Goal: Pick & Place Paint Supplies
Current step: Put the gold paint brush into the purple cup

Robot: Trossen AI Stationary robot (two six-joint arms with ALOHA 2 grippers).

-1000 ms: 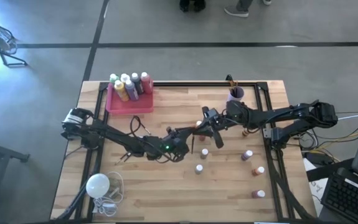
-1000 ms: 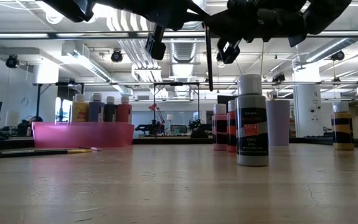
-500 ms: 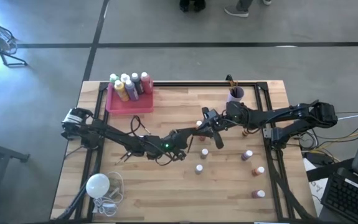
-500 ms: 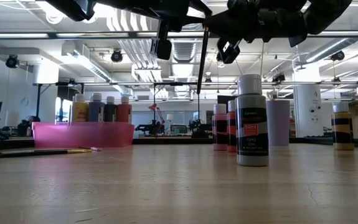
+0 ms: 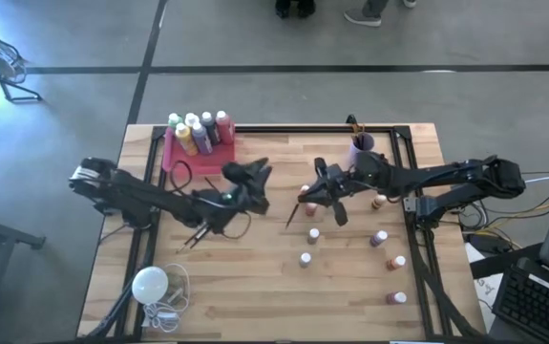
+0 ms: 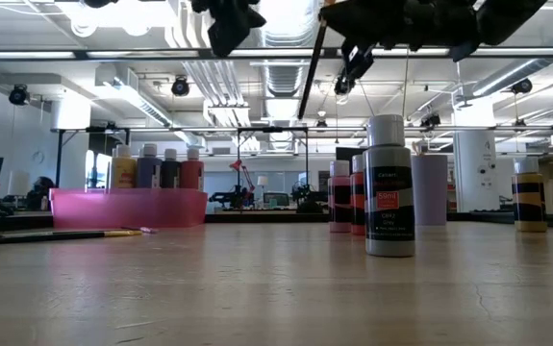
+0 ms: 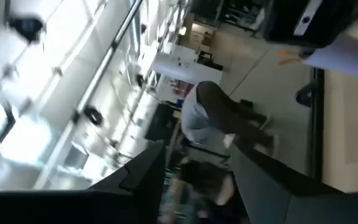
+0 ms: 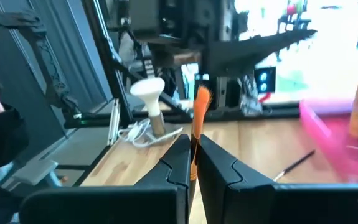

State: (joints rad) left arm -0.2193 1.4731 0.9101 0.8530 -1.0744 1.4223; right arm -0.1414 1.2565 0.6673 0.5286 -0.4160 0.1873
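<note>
You have the light wooden table under both arms. Near the left gripper, toward the table's back edge, sits the pink plastic tray, holding a cluster of white-capped paint bottles. That left gripper hangs above the table with its fingers apart and nothing between them. Your right gripper is clamped on a thin dark paintbrush with an orange band, which slants down from the fingers over the wood. Just beyond that gripper's wrist, toward the back rail, stands a lilac cup with what looks like brush handles, though that is hard to make out. Below the right gripper, small white-capped bottles stand scattered. Another thin brush lies near the left arm.
</note>
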